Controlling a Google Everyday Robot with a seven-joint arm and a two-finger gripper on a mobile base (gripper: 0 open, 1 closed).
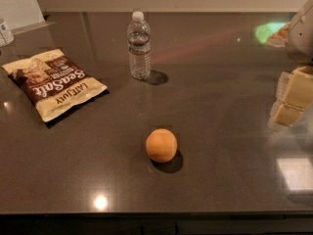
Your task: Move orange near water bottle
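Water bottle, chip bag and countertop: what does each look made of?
Water bottle: clear ribbed plastic, see-through, white cap. Chip bag: probably glossy printed film, creased. Countertop: dark polished stone or laminate, mirroring lights. Gripper, at the right edge: cream, likely plastic.

A brown-and-cream crinkled chip bag, printed "Sea Salt", is laid flat on the left of a dark grey glossy countertop. A small pale container, cut off by the frame, is seen far left. A green patch of light is reflected far right.
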